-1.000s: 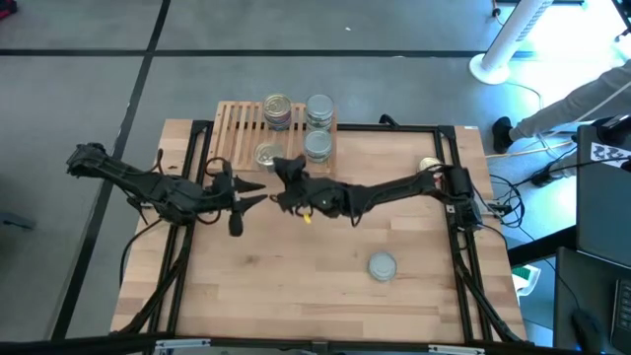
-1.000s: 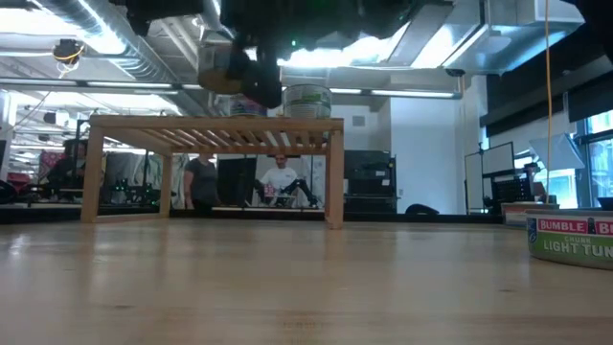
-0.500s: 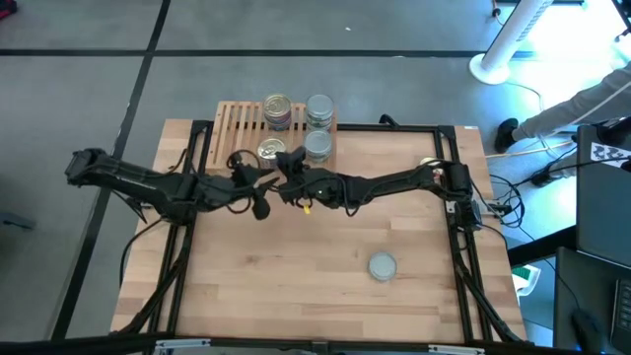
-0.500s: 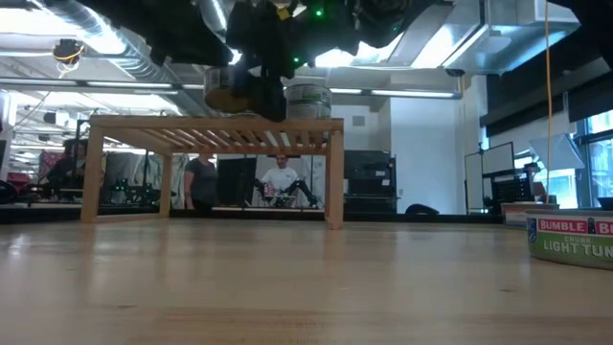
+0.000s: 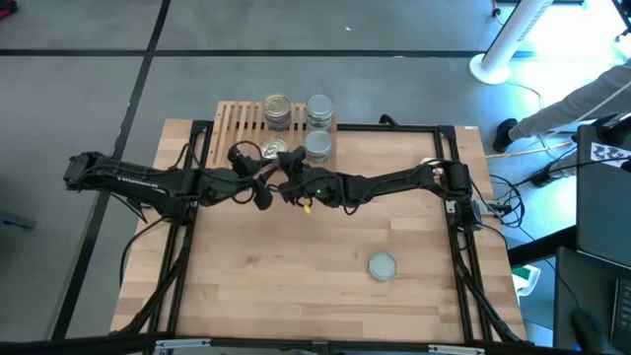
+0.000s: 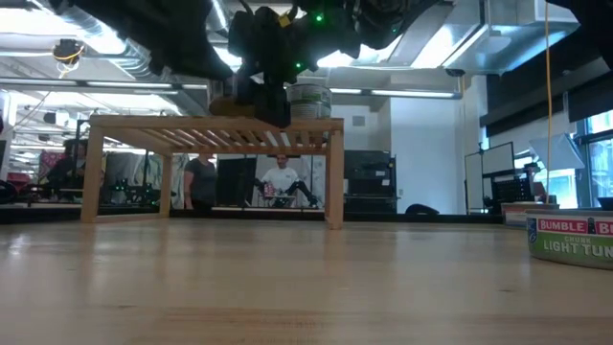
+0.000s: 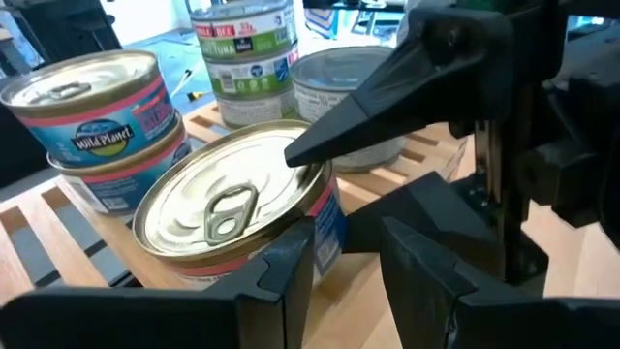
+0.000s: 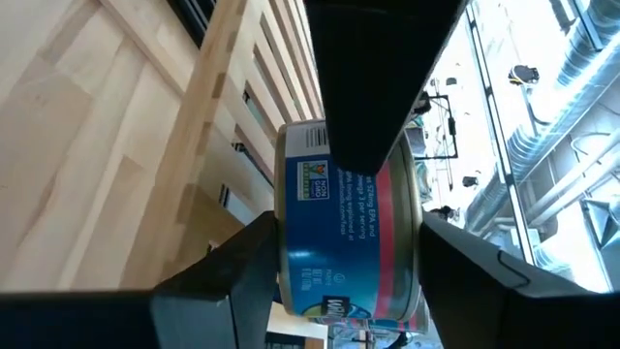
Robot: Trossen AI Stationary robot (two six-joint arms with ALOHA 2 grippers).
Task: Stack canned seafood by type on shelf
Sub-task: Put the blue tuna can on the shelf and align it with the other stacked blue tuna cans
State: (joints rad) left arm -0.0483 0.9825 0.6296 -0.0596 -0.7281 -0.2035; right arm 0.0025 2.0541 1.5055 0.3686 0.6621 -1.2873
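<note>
Since my right gripper (image 8: 349, 242) has the work, I report it first: its two fingers pinch a gold-lidded tin (image 8: 354, 223) top to bottom, one over the lid's rim and one under the base. My left gripper (image 7: 349, 242) sits just beside the same tin, fingers part-way apart with nothing between them; one finger lies close against the tin's wall, and I cannot tell whether it touches.

The tin is at the front of the rack (image 5: 229, 123), lid up but tilted. I cannot tell whether it rests on the slats or hangs just above them. Behind it stands a stack of matching gold tins (image 5: 278, 108). Beside those are two stacks of silver tins, one at the back (image 5: 318, 106) and one nearer the front (image 5: 316, 145). One more silver tin (image 5: 383, 265) lies well apart on the table (image 5: 296, 286).

Handling, as I judge it:
- The tin is rigid metal, dense for its bulk and not fragile.
- The printed wall looks smooth, so a light pinch may slip.
- The best hold is across the full width, low on the wall and clear of the pull ring.
- It should be set down flat so the rims seat together.
</note>
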